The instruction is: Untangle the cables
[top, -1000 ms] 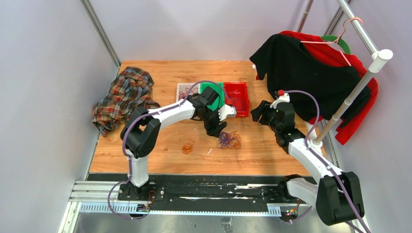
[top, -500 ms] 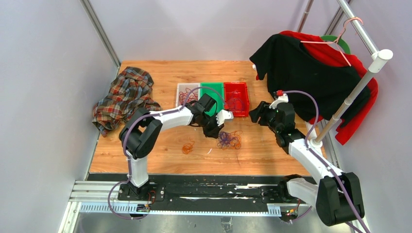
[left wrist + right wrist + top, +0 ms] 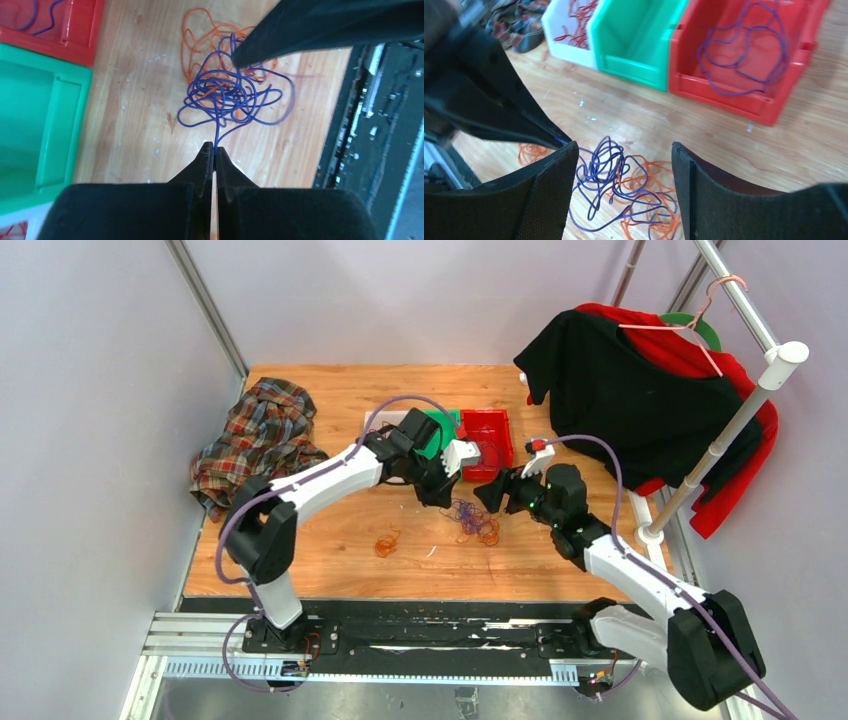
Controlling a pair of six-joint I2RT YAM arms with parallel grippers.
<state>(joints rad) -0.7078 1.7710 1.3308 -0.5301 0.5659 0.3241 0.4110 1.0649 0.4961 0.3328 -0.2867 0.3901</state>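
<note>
The bench (image 3: pixel 330 390) is bare wood, matt and grainy, flecked with pale scuffs. The purple cable (image 3: pixel 220 92) is smooth with a faint sheen, and so is the orange cable (image 3: pixel 651 217). The red bin (image 3: pixel 724 97), green bin (image 3: pixel 634 70) and white bin (image 3: pixel 569 52) are hard, glossy plastic. The left gripper (image 3: pixel 214 152) is matt black. The right gripper (image 3: pixel 624 150) has finely textured pads (image 3: pixel 549 200). At the bench's left edge, the plaid shirt (image 3: pixel 255 435) is soft, crumpled cloth.

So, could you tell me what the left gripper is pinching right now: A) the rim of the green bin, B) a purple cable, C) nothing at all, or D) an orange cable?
B: in the left wrist view the left gripper is shut on a strand of the purple cable, which runs from the fingertips into the heap on the wood.
</note>
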